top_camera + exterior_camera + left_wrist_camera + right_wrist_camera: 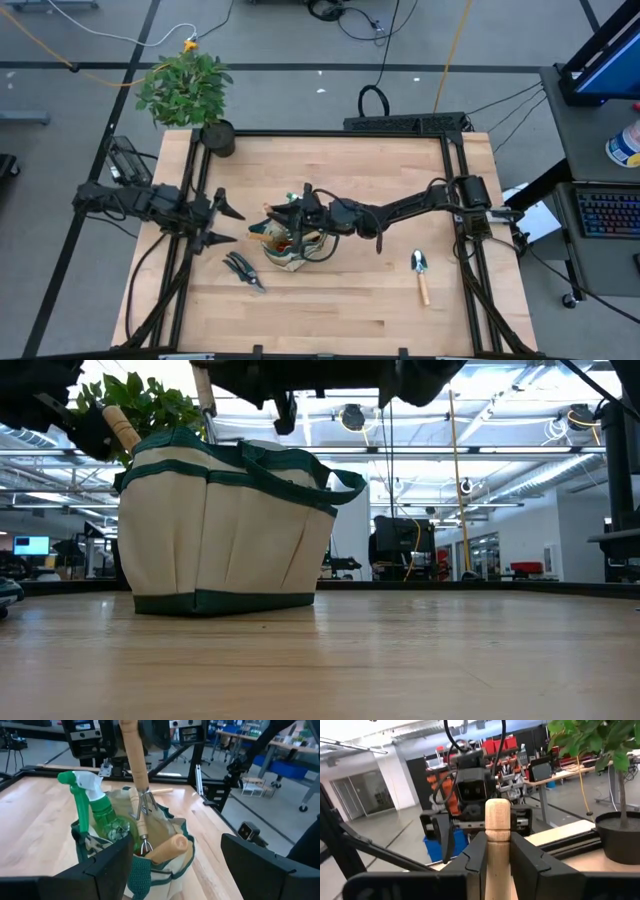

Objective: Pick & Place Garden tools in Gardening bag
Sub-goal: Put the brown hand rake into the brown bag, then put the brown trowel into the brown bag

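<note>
I have the rake by its wooden handle, gripped near the rounded top end, and that looks like the right place to hold it: the wood is stiff, light and not slick, and a grip high on the shaft lets the metal tines hang straight down. I judge the head end to be the heavier part, so the tool should stay plumb rather than swing. My right hand is clenched on that handle, both fingers pressed against the wood, and it hangs over the gardening bag near the middle of the counter.

From the left wrist view the tines are at the bag's mouth, just above another wooden handle that leans inside, with the green spray bottle standing in the bag beside them. The canvas is soft, so I expect it to give if the tines catch the rim.

My left hand is spread wide and grasps nothing; it waits just beside the bag. The pruning shears and 1 trowel lie on the counter, not yet bagged.
</note>
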Robot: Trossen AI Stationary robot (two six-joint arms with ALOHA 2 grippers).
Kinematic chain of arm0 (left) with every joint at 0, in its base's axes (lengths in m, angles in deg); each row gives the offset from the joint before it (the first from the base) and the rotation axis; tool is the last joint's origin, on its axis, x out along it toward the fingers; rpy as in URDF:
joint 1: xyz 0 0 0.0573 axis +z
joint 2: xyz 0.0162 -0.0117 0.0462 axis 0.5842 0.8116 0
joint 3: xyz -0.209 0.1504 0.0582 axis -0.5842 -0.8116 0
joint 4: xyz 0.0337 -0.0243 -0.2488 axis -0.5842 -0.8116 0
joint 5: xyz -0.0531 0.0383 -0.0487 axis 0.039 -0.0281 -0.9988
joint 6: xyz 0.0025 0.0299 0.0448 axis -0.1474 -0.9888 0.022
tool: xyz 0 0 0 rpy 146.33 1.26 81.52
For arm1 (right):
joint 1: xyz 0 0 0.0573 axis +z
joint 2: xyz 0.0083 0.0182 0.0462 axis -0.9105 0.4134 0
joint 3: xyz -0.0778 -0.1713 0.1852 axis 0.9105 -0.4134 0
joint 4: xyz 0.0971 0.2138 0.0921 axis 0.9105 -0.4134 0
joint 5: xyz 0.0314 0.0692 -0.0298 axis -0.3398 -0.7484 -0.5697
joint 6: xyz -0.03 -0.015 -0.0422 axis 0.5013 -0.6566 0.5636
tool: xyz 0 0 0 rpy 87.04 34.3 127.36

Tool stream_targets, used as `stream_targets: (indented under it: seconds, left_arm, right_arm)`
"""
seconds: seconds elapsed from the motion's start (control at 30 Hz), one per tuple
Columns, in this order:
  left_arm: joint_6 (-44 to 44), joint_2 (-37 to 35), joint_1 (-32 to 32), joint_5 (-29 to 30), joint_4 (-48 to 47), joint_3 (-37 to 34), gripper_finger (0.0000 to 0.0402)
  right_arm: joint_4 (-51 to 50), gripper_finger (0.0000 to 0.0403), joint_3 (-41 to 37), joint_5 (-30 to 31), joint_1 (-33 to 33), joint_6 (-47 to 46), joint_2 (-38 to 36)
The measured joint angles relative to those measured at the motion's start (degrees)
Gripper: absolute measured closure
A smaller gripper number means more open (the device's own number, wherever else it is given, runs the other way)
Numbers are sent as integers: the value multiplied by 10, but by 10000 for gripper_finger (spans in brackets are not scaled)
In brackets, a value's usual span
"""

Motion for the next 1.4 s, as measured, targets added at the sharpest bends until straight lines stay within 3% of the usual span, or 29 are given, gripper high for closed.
stream_targets:
  seconds: [0.43, 0.7, 0.97, 1.4]
  left_arm:
    - [4, -10, 0, -3, 18, -17, 94]
    - [6, -10, 0, -3, 19, -18, 94]
    - [15, -10, 0, -12, 20, -18, 94]
    - [14, -10, 0, -14, 19, -18, 94]
  right_arm:
    - [-39, 353, 0, 28, -4, -4, 1]
    - [16, 353, 17, 29, -7, -30, 57]
    - [16, 351, 28, 28, -5, -32, 67]
    - [43, 254, 29, 28, 9, 33, 67]
